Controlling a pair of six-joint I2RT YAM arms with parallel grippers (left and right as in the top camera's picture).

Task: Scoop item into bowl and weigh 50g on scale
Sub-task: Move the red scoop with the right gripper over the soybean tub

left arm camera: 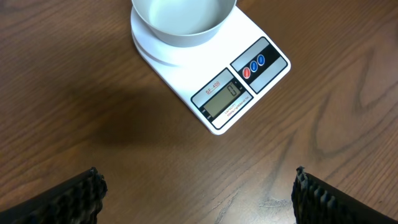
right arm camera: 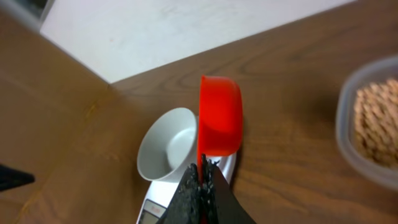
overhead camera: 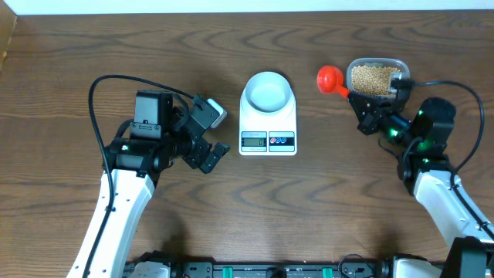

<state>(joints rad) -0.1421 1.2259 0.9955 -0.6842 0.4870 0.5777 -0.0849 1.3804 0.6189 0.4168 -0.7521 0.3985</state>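
Right pincer point(right arm camera: 200, 179) tight on red scoop point(right arm camera: 219, 117)

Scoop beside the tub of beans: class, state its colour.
The scoop is bright red, clearest in the right wrist view.

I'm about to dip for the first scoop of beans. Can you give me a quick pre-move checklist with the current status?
1. Right gripper shut on the handle of the red plastic scoop: ok.
2. Scoop empty for dipping: ok, no beans show in it from overhead.
3. Clear plastic tub uncovered, holding tan round beans, right beside the scoop: ok.
4. White round bowl seated on the white rectangular digital scale and empty: ok.
5. Grey display zeroed: ok, it reads 0.
6. Left gripper open and apart from the scale: ok.
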